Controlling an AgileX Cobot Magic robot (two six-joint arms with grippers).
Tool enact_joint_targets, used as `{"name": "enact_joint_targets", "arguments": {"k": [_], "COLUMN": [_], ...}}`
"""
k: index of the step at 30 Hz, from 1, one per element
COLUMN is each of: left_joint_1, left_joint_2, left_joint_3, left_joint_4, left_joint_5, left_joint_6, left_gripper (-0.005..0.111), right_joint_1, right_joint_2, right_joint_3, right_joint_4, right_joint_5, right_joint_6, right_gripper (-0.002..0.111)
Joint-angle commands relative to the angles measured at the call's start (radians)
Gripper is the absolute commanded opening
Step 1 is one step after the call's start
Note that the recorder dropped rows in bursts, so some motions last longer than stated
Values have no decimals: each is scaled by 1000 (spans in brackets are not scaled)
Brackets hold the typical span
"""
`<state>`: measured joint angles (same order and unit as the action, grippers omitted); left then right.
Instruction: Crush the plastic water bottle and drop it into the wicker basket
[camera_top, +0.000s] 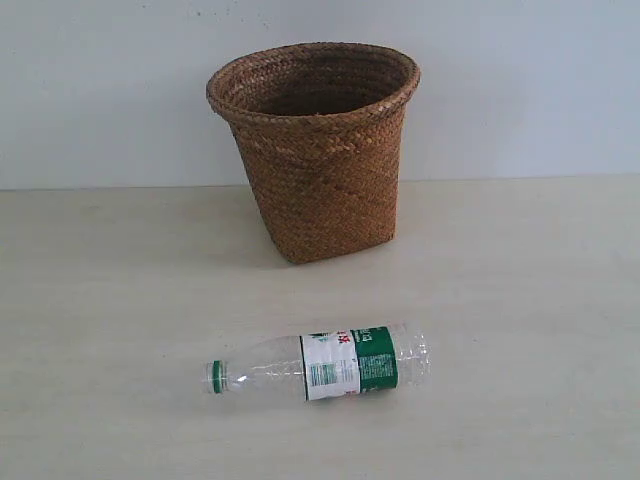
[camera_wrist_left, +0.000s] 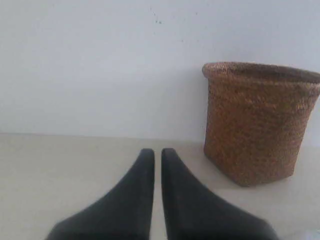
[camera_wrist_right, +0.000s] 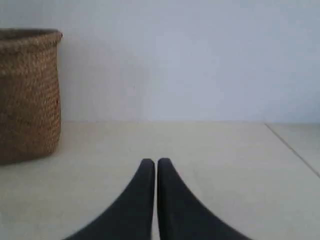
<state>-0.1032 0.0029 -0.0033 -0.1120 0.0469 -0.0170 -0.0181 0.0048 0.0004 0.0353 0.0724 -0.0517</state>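
My left gripper (camera_wrist_left: 157, 151) ends in two black fingers (camera_wrist_left: 127, 205), matte and smooth-skinned. Each is broad at its root and narrows in a long concave sweep on the outer side to a small rounded tip, while the inner edge runs straight. My right gripper (camera_wrist_right: 156, 161) has matching fingers (camera_wrist_right: 180, 215): the same dull black, the same horn-like taper, tips slightly blunted.

Plastic water bottle (camera_top: 330, 365) flat on the table (camera_top: 100, 300) — wicker basket (camera_top: 315, 150) behind it, seemingly near the wall (camera_top: 100, 90).
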Motion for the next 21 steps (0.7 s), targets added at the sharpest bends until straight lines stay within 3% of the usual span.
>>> {"name": "enact_joint_targets", "arguments": {"k": [1,6,10,15,21], "left_joint_1": [3,3,3,3,3], "left_joint_2": [-3,-3,-3,101,367], "left_joint_3": [3,3,3,-65,-243], "left_joint_4": [-12,-12,-12,-12,4], "left_joint_5": [-110,-326,-483,-496,-492], "left_joint_6": [-60,-150,-197,-246,-249], "left_gripper": [4,4,4,4,4], "right_joint_1": [-1,-1,-1,-1,-1], "right_joint_2": [-5,-5,4,124,326], "right_joint_3": [0,0,-13,-138,-319], "right_joint_4": [5,7,7,5,-20], "right_joint_5": [-194,-368,-464,-442,-442], "right_joint_6": [52,243,263,263,261], "right_gripper": [0,0,0,0,0]}}
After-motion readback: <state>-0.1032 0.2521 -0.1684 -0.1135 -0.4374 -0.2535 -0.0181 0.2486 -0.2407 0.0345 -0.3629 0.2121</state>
